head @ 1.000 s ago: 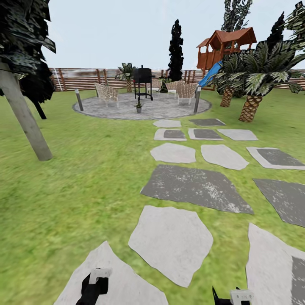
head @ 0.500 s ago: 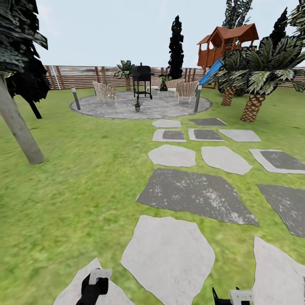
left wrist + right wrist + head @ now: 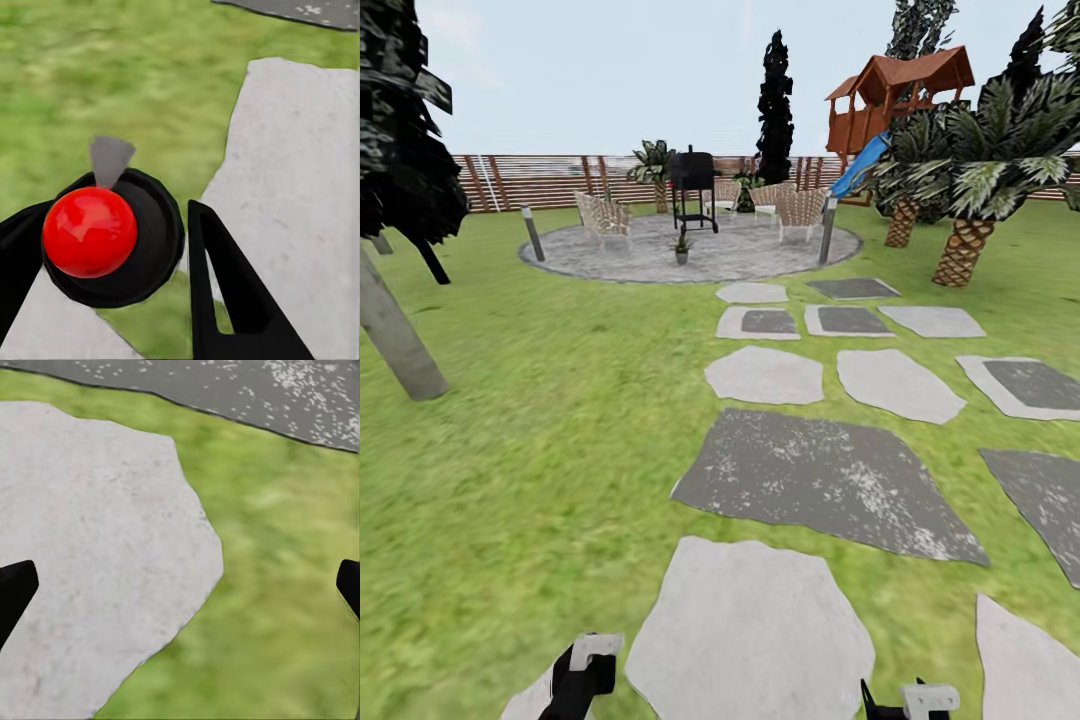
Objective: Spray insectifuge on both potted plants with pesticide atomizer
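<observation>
Both grippers sit at the near edge of the head view. The left gripper (image 3: 586, 668) hangs over the corner of a pale stepping stone (image 3: 752, 630), and the right gripper (image 3: 922, 698) is beside the same stone's other side. In the left wrist view the left gripper's black fingers (image 3: 225, 292) stand apart, with a black round part carrying a red ball (image 3: 90, 231) between them; whether it touches them cannot be told. In the right wrist view the right gripper's fingers (image 3: 15, 592) are spread wide with nothing between them, over pale stone and grass.

Beyond the grippers a dark speckled slab (image 3: 825, 480) lies on the lawn (image 3: 530, 420), and further stones lead on toward the garden's round grey patio (image 3: 760, 255). A grey tree trunk (image 3: 395, 345) leans at the left, and scaly-trunked palms (image 3: 965, 250) stand at the right.

On the patio one small potted plant (image 3: 681, 247) stands near the front edge, just before a black grill (image 3: 694, 185), with wicker chairs (image 3: 603, 215) on either side. Behind them run the brown slat fence (image 3: 550, 180) and a red-roofed playhouse (image 3: 895, 100) with a blue slide
</observation>
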